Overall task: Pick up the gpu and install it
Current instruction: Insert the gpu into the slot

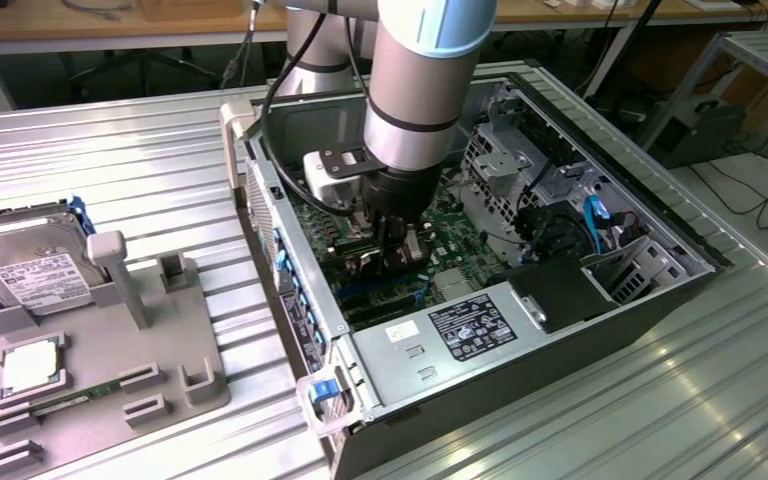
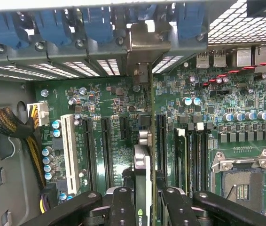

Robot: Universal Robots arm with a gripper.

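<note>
My gripper [image 1: 398,248] is down inside the open computer case [image 1: 558,330], shut on the gpu [image 2: 142,165]. In the wrist view the gpu shows edge-on as a thin dark card between my two black fingers [image 2: 123,207], standing upright over the green motherboard [image 2: 114,103]. Its silvery bracket [image 2: 144,44] sits against the case's rear wall, among the blue slot clips [image 2: 53,23]. Long black expansion slots [image 2: 108,150] run parallel to the card on either side. In the exterior view the arm hides most of the card.
A white slot [image 2: 69,153] and a braided power cable [image 2: 6,122] lie to one side, the CPU socket [image 2: 241,183] to the other. Outside the case, at the exterior view's left, a grey fixture [image 1: 117,400] holds a hard drive [image 1: 31,265] and a square chip [image 1: 31,365].
</note>
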